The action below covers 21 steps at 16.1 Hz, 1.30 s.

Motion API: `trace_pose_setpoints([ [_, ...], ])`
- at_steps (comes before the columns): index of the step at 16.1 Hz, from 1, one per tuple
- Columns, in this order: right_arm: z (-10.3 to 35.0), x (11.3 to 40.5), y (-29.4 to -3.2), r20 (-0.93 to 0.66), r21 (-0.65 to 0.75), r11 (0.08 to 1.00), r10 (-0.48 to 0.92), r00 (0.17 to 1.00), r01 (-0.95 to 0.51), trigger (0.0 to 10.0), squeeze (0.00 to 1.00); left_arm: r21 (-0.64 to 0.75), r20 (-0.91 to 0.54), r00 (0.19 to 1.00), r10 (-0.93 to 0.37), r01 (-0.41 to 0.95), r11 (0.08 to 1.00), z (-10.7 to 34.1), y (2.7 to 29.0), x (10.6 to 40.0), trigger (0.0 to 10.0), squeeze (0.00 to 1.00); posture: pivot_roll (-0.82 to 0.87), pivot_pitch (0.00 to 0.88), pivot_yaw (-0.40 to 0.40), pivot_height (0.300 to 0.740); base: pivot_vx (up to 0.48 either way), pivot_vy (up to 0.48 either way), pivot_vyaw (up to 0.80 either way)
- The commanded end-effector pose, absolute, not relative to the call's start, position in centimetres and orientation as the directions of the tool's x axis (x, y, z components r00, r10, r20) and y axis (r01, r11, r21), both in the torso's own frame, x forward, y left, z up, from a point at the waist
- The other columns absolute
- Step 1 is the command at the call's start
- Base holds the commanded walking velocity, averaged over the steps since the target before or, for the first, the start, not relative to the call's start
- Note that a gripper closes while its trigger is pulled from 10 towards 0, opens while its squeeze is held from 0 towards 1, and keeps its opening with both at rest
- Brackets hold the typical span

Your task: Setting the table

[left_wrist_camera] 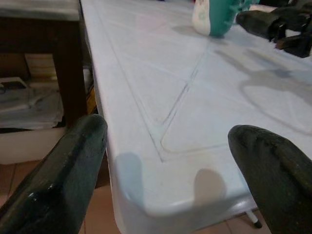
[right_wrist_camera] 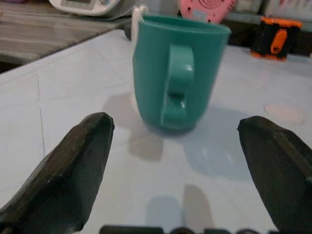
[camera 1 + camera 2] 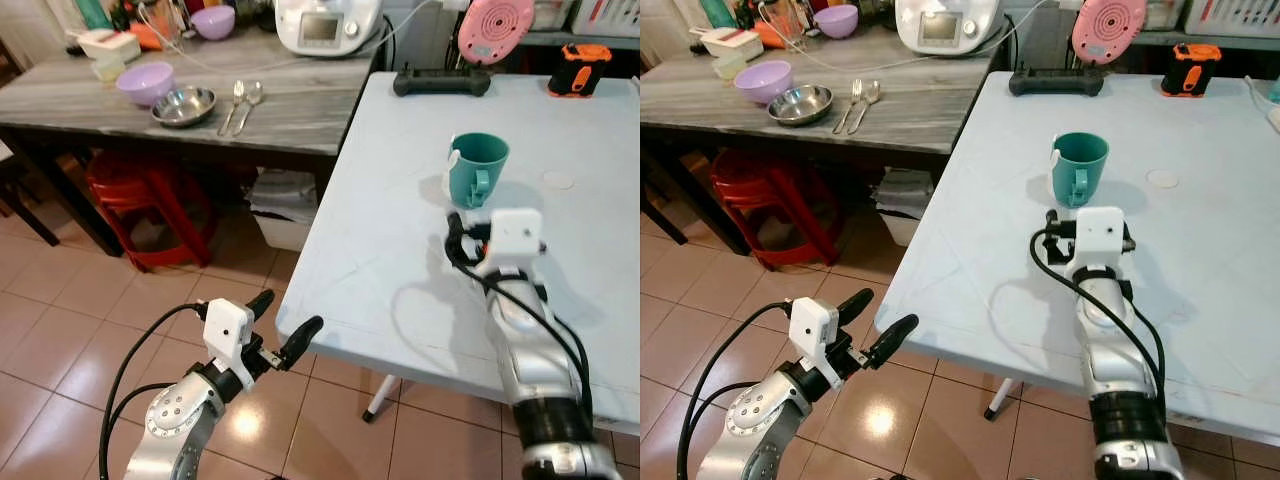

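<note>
A teal mug [image 3: 477, 168] stands upright on the white table [image 3: 400, 260], its handle turned towards me. My right gripper [image 2: 178, 126] hovers just short of the mug, open, with the handle [image 2: 178, 83] centred between its fingers and nothing held. My left gripper [image 3: 285, 318] is open and empty at the table's near left corner [image 1: 146, 195], low, at the height of the edge. On the grey side table [image 3: 290, 120] to the left lie a purple bowl [image 3: 146, 82], a steel bowl [image 3: 184, 105], and a fork and spoon [image 3: 240, 100].
A black device [image 3: 442, 80], an orange tool [image 3: 580, 68] and a pink round object [image 3: 495, 28] sit at the white table's far edge. A white appliance [image 3: 325, 25] stands on the grey table. A red stool [image 3: 140, 190] is under it, over tiled floor.
</note>
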State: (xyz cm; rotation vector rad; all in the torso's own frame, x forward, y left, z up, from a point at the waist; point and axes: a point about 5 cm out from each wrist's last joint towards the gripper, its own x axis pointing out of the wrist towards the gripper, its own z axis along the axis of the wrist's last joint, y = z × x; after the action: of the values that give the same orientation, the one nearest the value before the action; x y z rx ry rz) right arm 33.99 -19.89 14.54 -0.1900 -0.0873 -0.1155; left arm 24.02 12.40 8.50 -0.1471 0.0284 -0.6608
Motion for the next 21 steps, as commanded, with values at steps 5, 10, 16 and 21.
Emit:
trace_pose_setpoints([
  [5,16.0,36.0,-20.2,0.129,-0.224,0.968,-0.082,0.988,0.11,10.0,0.0,-0.142,0.014,0.793,-0.609,0.604,0.784,8.8,12.9,23.6,10.0,0.0,-0.02,0.17,0.098,0.74,0.0,0.0,0.0],
  [10,17.4,37.2,-21.0,0.167,-0.254,0.96,-0.077,0.983,0.118,2.0,0.0,-0.141,0.019,0.804,-0.594,0.59,0.795,9.0,12.9,23.6,10.0,0.0,0.0,0.168,0.097,0.74,0.0,0.0,0.0],
  [16,17.8,37.9,-21.0,0.186,-0.245,0.963,-0.065,0.98,0.111,0.0,0.0,-0.146,0.038,0.809,-0.587,0.586,0.797,9.2,12.9,23.6,10.0,0.0,0.0,0.163,0.096,0.74,0.0,0.0,0.0],
  [21,17.8,38.1,-21.1,0.189,-0.236,0.965,-0.07,0.979,0.114,0.0,0.0,-0.181,0.101,0.774,-0.625,0.632,0.754,10.1,12.3,23.4,10.0,0.0,0.0,0.159,0.095,0.74,0.0,0.0,0.0],
])
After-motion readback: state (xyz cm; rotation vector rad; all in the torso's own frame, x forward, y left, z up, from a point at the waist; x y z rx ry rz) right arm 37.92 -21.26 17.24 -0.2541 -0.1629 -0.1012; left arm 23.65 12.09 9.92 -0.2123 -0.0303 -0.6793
